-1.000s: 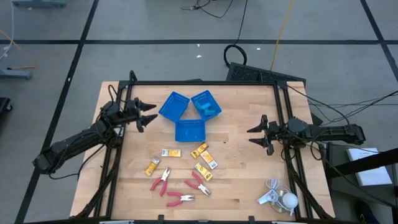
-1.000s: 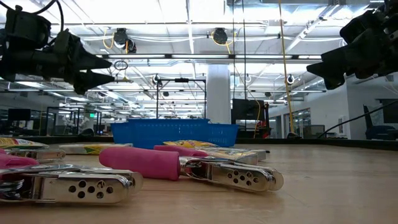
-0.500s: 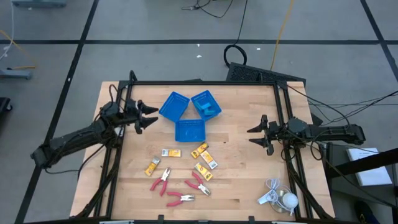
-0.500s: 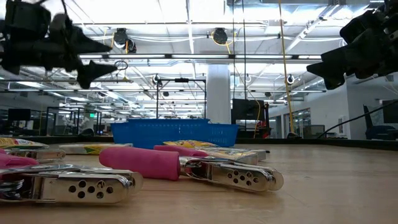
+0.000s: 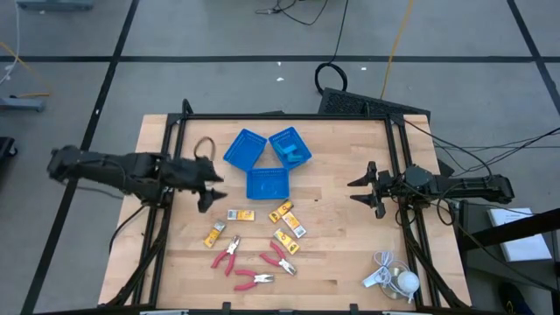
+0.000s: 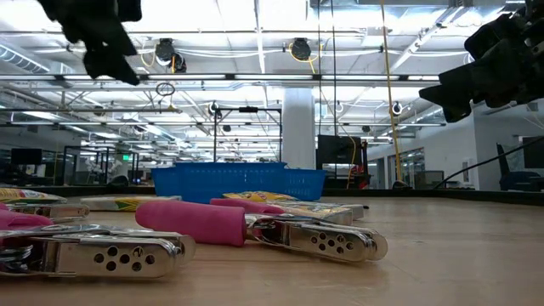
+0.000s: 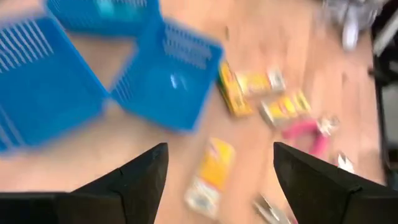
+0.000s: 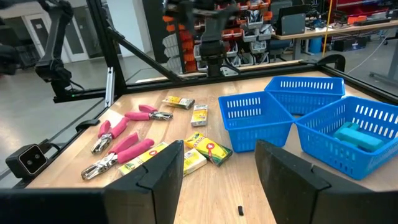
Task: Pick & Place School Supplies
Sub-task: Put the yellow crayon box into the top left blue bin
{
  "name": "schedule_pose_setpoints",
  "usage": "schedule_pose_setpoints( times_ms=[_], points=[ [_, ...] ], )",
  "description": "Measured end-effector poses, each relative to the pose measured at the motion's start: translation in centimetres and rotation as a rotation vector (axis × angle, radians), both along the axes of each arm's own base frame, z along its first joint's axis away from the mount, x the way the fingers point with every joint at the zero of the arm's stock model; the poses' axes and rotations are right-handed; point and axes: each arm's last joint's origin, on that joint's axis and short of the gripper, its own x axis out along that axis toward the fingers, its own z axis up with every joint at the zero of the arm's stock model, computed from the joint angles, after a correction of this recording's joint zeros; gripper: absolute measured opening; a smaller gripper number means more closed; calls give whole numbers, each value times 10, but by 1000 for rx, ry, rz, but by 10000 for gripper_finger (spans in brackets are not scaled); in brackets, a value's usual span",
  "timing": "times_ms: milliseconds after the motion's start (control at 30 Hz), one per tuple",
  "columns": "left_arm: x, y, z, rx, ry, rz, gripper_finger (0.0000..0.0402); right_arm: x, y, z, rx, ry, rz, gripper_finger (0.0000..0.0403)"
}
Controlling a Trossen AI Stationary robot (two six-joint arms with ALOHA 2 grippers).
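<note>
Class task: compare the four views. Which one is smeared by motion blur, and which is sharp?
Left wrist view: trays and packets are smeared by motion blur. Right wrist view: pliers and blue trays are sharp. Low view: bright ceiling lights, left hand is silhouetted.

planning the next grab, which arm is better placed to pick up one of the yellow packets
Left. The left hand hangs open just beside the yellow packets, which show in its wrist view. The right hand, also open, waits at the table's right side, farther off.

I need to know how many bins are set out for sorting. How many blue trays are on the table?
3, clustered at the table's far middle: one tilted tray on the left, one on the right holding light-blue pieces, and one just in front of them. None seem hidden.
</note>
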Motion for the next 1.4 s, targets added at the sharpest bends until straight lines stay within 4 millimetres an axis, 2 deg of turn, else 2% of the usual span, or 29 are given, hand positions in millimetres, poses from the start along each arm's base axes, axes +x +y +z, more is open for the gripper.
schedule_pose_setpoints(
  times_ms=[100,200,333,533,633,767,1033,1200,1400],
  points=[
    [11,-21,1,-74,134,-11,294,0,0,0,0,0,0,191],
    [20,-41,-8,-117,268,11,294,0,0,0,0,0,0,188],
    [30,-62,-28,-206,439,111,294,0,0,0,0,0,0,189],
    [35,-86,-63,-341,730,328,294,0,0,0,0,0,0,193],
    [38,-97,-78,-381,823,404,294,0,0,0,0,0,0,193],
    [42,-106,-95,-384,893,470,294,0,0,0,0,0,0,190],
    [47,-110,-117,-336,950,579,294,0,0,0,0,0,0,189],
    [53,-113,-129,-312,953,545,294,0,0,0,0,0,0,191],
    [58,-116,-133,-311,920,474,293,0,0,0,0,0,0,188]
  ],
)
